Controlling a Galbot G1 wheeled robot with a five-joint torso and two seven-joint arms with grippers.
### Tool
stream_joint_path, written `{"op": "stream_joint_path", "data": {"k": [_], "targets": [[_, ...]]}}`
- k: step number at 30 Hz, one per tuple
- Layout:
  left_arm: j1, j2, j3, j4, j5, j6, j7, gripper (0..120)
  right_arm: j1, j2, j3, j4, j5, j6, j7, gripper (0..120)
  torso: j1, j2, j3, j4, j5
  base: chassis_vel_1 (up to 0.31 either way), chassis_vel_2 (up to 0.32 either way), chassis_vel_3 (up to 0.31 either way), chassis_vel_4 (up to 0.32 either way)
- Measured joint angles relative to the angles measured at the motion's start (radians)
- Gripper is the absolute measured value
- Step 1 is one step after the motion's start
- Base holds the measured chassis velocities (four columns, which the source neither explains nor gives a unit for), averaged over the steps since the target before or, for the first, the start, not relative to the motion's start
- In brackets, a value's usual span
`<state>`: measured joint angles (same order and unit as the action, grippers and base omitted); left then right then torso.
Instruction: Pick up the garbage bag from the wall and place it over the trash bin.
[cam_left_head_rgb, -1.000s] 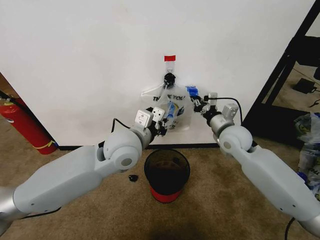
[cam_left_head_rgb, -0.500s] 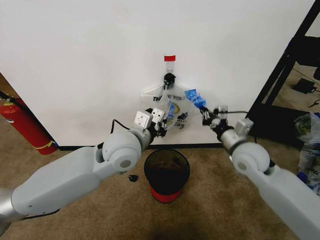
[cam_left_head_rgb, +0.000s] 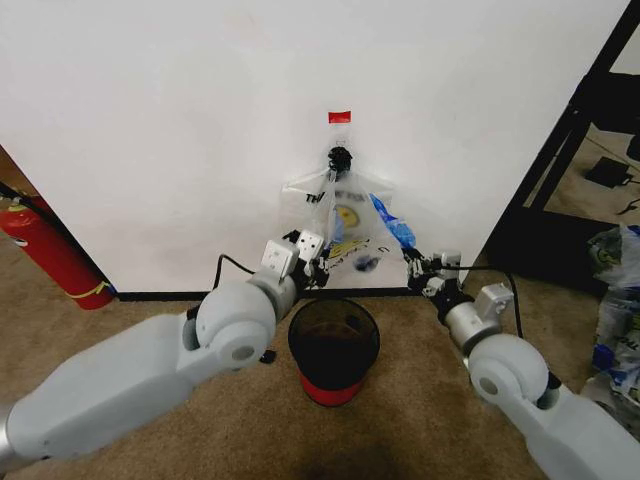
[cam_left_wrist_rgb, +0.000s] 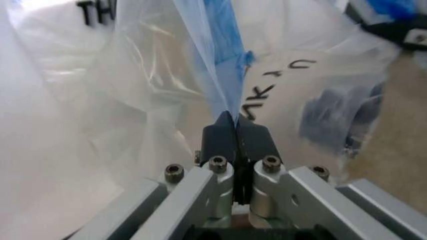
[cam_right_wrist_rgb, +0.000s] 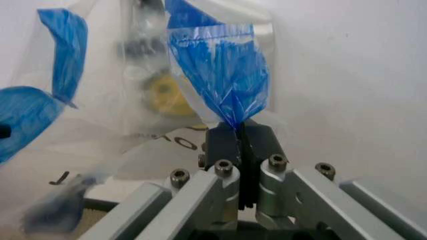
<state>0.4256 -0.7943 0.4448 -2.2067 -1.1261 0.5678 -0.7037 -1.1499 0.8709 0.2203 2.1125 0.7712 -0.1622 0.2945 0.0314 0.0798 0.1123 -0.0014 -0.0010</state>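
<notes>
1. Since the earlier frames, the right end effector (cam_left_head_rgb: 412, 264) has dropped lower and drawn back from the wall (cam_left_head_rgb: 180, 120), pulling its blue-marked corner of the garbage bag (cam_left_head_rgb: 350, 215) down and outward.
2. Over the same time the left end effector (cam_left_head_rgb: 318, 268) has sunk a little, so the bag now spreads into a wider, tauter sheet between the two arms.
3. At its top, the bag hangs from a black hook (cam_left_head_rgb: 340, 157) on the wall, just under a small red tape strip (cam_left_head_rgb: 340, 117).
4. In the left wrist view the left end effector (cam_left_wrist_rgb: 236, 131) has its fingers pressed together on a thin blue-tinted fold of the bag (cam_left_wrist_rgb: 133, 75).
5. In the right wrist view the right end effector (cam_right_wrist_rgb: 238, 134) is likewise clamped on a bunched blue piece of the bag (cam_right_wrist_rgb: 220, 70), with the yellow smiley print behind it.
6. Below the bag, the trash bin (cam_left_head_rgb: 334, 350) stands on the carpet, close to the wall and between the two arms; the bag's lower edge hangs above its rim without touching it.
7. A red fire extinguisher (cam_left_head_rgb: 45, 250) leans against the wall well off to the left.
</notes>
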Motion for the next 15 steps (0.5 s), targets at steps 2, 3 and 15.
{"op": "stream_joint_path", "data": {"k": [2,3,15], "targets": [[0.047,0.001,-0.005,-0.019,0.034,-0.018,0.015,0,-0.028,0.015,0.002,0.009,-0.018,0.0,0.002,0,0.0,0.0,0.0,-0.0001,0.0001,0.0,0.0,0.0,0.0],[0.06,0.001,-0.007,-0.027,0.041,-0.021,0.018,0,-0.035,0.019,0.002,0.012,-0.023,0.0,0.003,0,0.0,0.0,0.0,-0.0001,0.0001,0.0,0.0,0.0,0.0],[0.167,0.038,-0.047,-0.108,0.101,-0.05,0.046,0,-0.11,0.07,0.022,0.053,-0.055,0.006,0.007,0,0.0,0.0,0.0,0.0,0.0001,0.0,0.0,0.0,0.0]]}}
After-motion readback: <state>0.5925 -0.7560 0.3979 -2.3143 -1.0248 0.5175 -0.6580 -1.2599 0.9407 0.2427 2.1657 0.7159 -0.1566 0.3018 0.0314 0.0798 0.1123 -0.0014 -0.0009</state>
